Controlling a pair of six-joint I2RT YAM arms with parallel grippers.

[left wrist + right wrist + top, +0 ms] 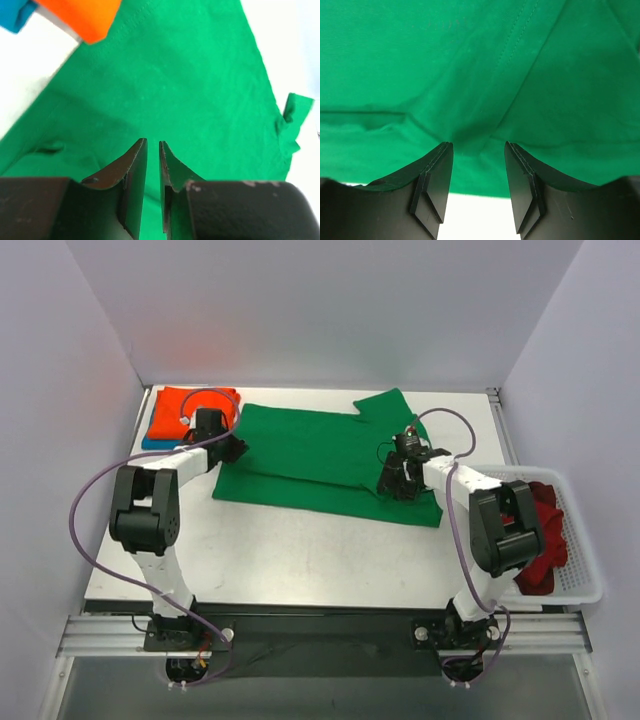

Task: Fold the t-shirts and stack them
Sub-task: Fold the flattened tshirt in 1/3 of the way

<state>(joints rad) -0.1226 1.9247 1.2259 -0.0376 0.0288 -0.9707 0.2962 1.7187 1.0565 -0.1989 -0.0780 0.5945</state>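
Top external view: my left arm rises from its base at the near left, bends at the elbow and reaches to the far left. My left gripper (232, 447) sits low at the left edge of the green t-shirt (320, 455). My right arm mirrors it from the near right, folded sharply at the elbow. It angles inward, so my right gripper (398, 478) is down on the shirt's right part, near its front edge.

In the left wrist view my fingers (135, 165) are open to a thin slit with green showing in it, empty above the shirt's cloth. In the right wrist view my fingers (437, 165) stand apart, released, with the tips down on the green cloth. Creases run together toward the gap between them. The shirt's near hem crosses that gap, with white table (300, 550) showing below it.

The green t-shirt lies spread across the middle of the table, wider than deep. One sleeve (385, 402) sticks out at the far right. A long fold line runs along its front, where a band of cloth lies doubled. The rest is fairly flat, with soft wrinkles.

At the far left corner, just beside my left gripper, the orange t-shirt (170, 405) lies folded on top of the teal-blue t-shirt (150, 443). Only an edge of the teal-blue one shows. The dark red t-shirts (545, 540) are heaped unfolded in the white basket (590, 580) at the table's right edge.
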